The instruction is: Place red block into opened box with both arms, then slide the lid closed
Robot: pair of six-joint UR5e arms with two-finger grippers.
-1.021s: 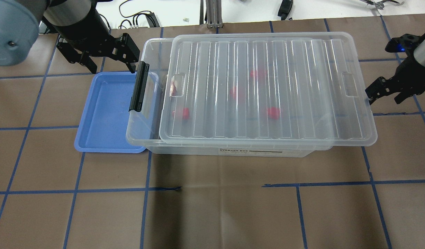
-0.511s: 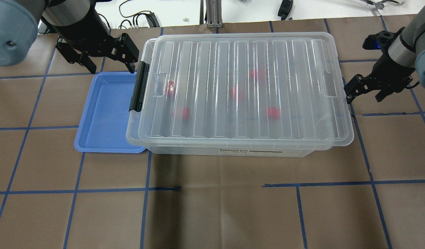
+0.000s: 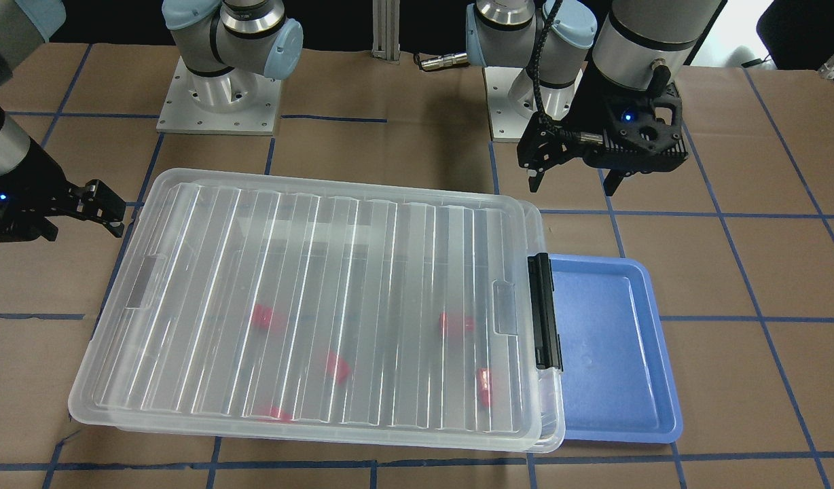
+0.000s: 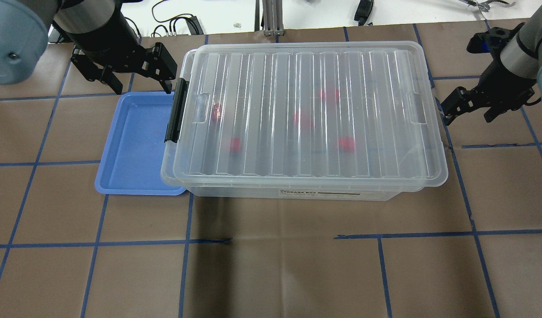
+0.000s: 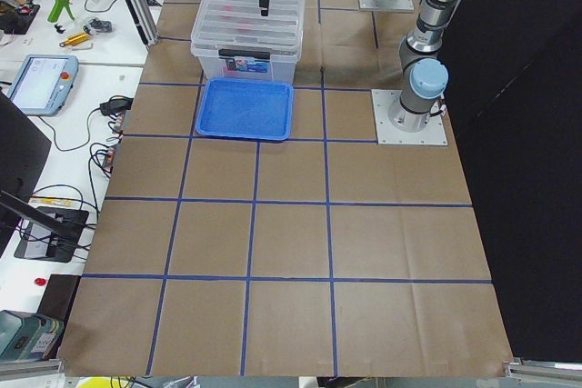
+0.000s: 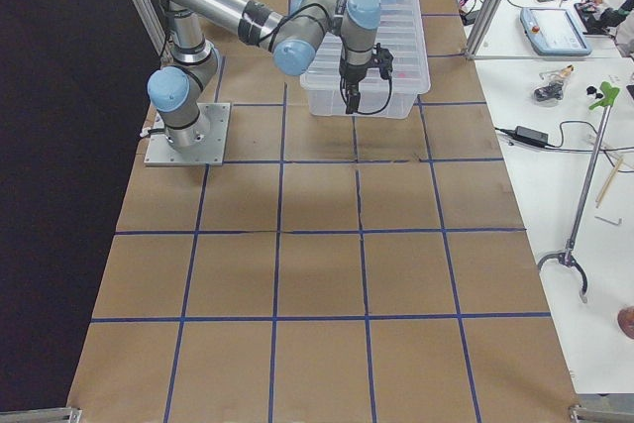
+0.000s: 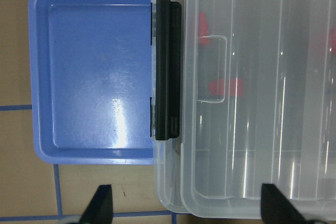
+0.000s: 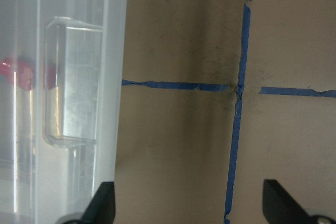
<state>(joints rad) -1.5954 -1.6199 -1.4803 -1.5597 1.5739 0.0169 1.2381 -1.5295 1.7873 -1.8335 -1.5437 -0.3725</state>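
In the front-facing view you see the lid (image 3: 308,299) lying flat on the box (image 3: 555,414). It covers nearly all of it, and only a thin strip of the box's edge peeks out by the black latch bar (image 3: 545,311). Five red blocks (image 3: 262,316) sit inside the box, blurry under the lid. A blue tray (image 3: 614,346) lies just beside the latch end. The left gripper (image 3: 572,182) hangs in the air near that end, fingers spread wide, holding nothing. The right gripper (image 3: 77,221) is at the other short end, just beside the lid. From overhead you see both grippers spread, with nothing between their fingers. In the two side views the box is far off and small, with only one gripper in each view. The left wrist camera looks down on the latch bar, the tray and the lid's corner, its fingertips (image 7: 102,205) far apart. The right wrist camera shows the lid's tab (image 8: 73,82), a red block under it, and the brown table (image 8: 178,145). One fingertip is by the lid's edge, but you cannot tell if it touches.
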